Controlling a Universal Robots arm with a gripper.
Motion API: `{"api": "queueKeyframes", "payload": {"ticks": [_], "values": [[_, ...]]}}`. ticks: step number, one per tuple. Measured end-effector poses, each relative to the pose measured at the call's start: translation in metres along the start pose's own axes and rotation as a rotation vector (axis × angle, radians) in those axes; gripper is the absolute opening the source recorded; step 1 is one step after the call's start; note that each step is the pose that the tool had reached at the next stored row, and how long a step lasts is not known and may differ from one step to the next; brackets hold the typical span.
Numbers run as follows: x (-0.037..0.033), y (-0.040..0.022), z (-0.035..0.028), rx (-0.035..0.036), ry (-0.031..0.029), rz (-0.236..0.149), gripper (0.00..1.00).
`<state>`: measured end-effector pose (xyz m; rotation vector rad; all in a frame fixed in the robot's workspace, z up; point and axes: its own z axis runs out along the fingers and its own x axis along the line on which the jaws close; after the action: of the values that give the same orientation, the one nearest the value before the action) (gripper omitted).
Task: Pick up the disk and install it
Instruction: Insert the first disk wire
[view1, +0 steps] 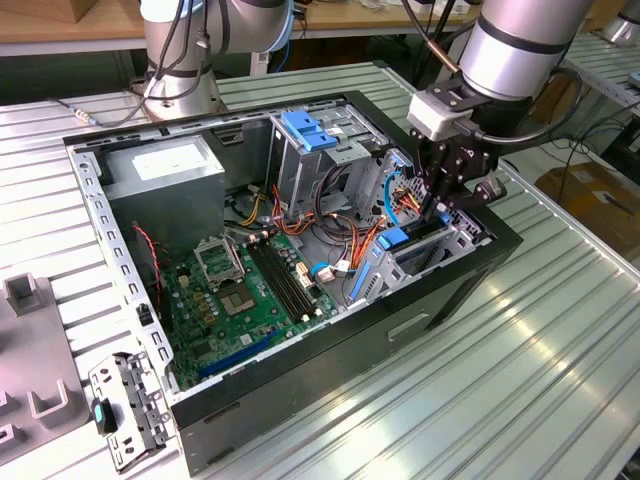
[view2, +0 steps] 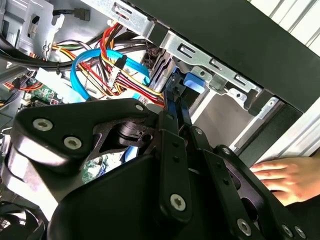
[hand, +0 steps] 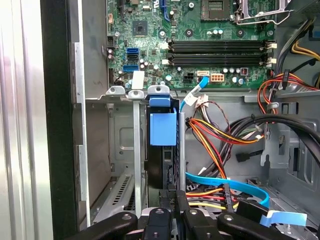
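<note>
The disk stands on edge in a narrow metal bay slot at the front corner of the open computer case. Its light blue bracket faces the motherboard, and its dark edge runs back toward my gripper. My gripper reaches down into the bay with its black fingers close together on the disk's rear end. In the second wrist view the gripper points at the blue bracket between the bay's silver rails. In the exterior view the gripper hangs just above the bay.
Orange, yellow and blue cables crowd beside the bay. The green motherboard, a grey box with a white sticker and a grey cage with a blue top fill the case. A person's hand rests outside the case wall.
</note>
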<state>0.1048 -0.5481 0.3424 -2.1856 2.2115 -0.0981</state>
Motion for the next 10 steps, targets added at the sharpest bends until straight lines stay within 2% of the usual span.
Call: {"api": "queueKeyframes", "payload": {"ticks": [9,10], "values": [[0.0000,0.0001,0.0010,-0.0001,-0.0003,0.000,0.18],[0.0000,0.0000,-0.0004,-0.0001,0.0002,0.000,0.24]]}}
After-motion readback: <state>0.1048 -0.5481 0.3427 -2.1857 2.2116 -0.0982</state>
